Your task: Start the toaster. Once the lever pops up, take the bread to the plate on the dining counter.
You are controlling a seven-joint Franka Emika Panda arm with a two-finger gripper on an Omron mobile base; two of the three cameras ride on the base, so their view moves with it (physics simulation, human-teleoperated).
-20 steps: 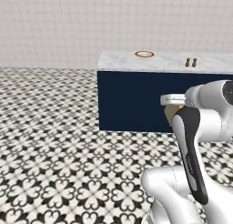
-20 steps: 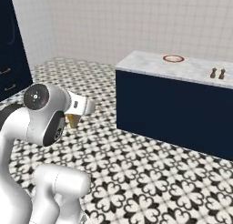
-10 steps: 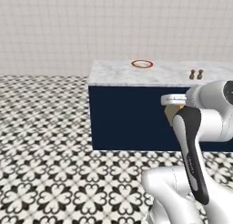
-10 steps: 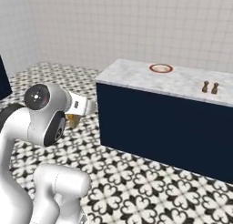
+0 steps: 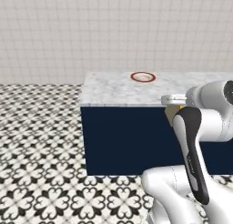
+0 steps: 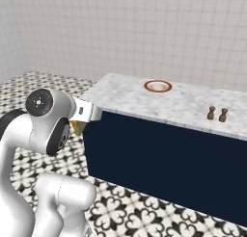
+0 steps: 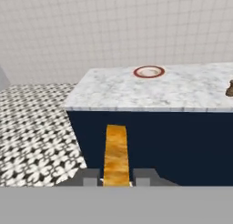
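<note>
The gripper [image 7: 116, 181] is clamped on the bread [image 7: 116, 154], its golden crust edge standing up between the two fingers at 6 o'clock in the hand view. Dead ahead sits the dining counter [image 7: 136, 93], marble top over navy base. The plate [image 7: 149, 72] rests on that top toward 12 o'clock, near the far edge. From the right base view the plate [image 6: 157, 85] lies well apart from two small brown shakers [image 6: 216, 114] at 3 o'clock.
</note>
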